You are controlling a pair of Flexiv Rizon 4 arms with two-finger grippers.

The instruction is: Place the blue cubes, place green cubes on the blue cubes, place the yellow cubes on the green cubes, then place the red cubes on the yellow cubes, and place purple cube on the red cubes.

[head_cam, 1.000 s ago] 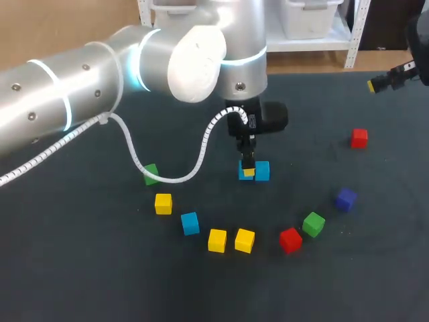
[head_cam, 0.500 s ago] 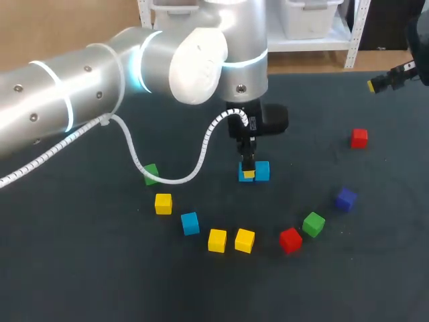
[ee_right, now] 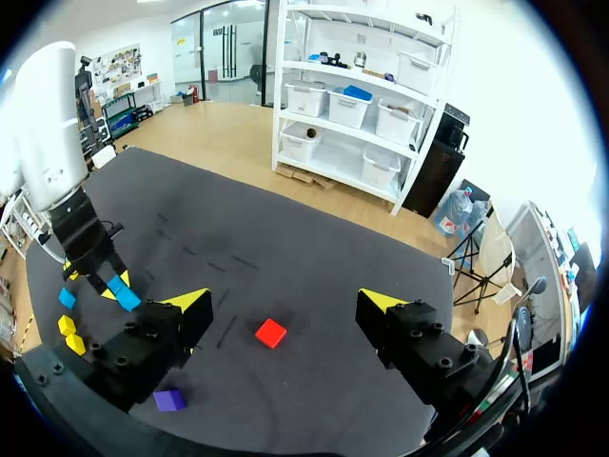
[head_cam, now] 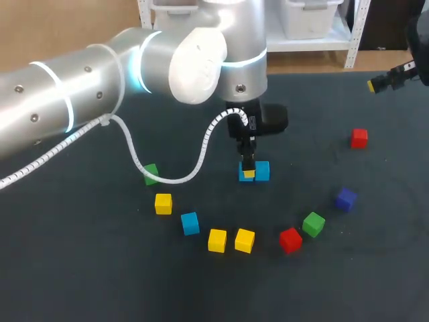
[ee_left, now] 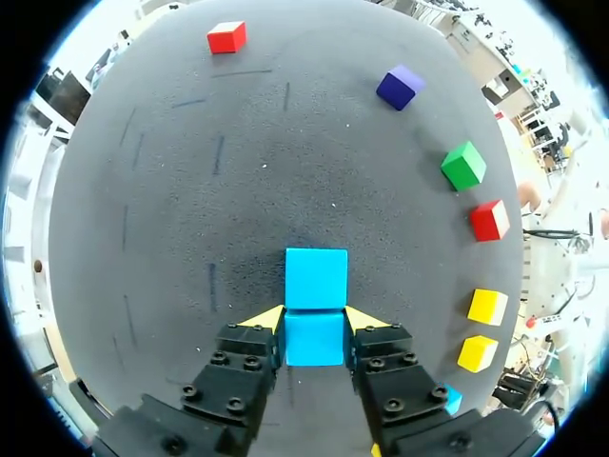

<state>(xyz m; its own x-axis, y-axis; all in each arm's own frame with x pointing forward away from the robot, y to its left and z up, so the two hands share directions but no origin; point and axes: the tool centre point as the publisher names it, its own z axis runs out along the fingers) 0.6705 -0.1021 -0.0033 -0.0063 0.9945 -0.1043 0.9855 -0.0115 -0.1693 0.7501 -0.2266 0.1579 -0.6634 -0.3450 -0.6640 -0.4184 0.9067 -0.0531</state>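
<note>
No legible text, labels or numbers on anything

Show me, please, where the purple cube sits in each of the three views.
Head view: purple cube right of centre, between lone red cube and green cube.
Left wrist view: far ahead of the left gripper, beside the green cube.
Right wrist view: close beside the right gripper.
Shared landmark: the lone red cube.

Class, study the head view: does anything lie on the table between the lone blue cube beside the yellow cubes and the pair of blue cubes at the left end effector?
Nothing visible does. Bare table separates the lone blue cube from the blue pair; the nearest yellow cube lies off that line.
</note>
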